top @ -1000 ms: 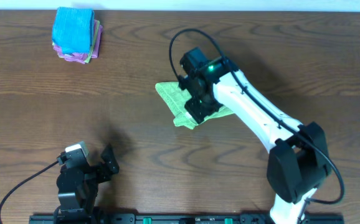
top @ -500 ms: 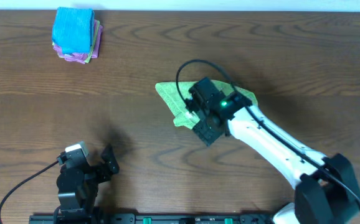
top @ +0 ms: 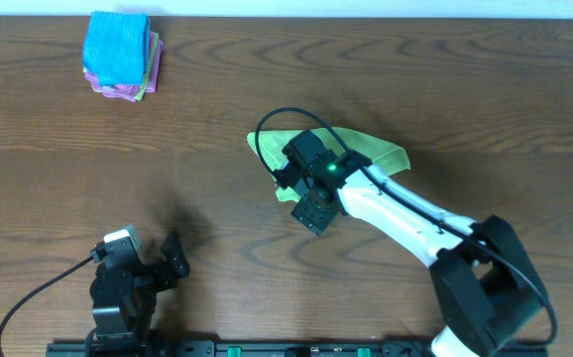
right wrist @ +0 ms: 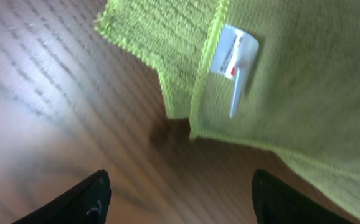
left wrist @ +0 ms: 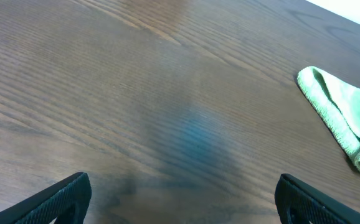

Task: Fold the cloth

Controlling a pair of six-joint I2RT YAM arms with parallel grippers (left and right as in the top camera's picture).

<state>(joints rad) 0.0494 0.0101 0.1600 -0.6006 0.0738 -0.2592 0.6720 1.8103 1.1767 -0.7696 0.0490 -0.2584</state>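
Item: cloth (top: 378,153); lime-green, lying near the middle of the surface (top: 465,79), partly under the right arm, well apart from the stack of cloths (top: 120,55) at the far left corner.

Lie: doubled over on itself, edges not matched; a white label (right wrist: 233,56) shows on the upper layer.

Long axis: roughly side to side across the overhead view; at its left end a narrow corner points toward the robot's side.

Right gripper (right wrist: 180,200): jaws spread, nothing between them; low over bare wood just beside the near edge of the cloth.

Left gripper (left wrist: 189,202): jaws spread wide, empty; well apart from the cloth.

Hazards, as judged: a fingertip so near the hem may snag it on the next move and drag the upper layer open; the soft fabric probably catches easily, so a sideways sweep could skew the whole piece; if the mismatched edges are not corrected, the fold ends up crooked, and any second fold compounds the error.
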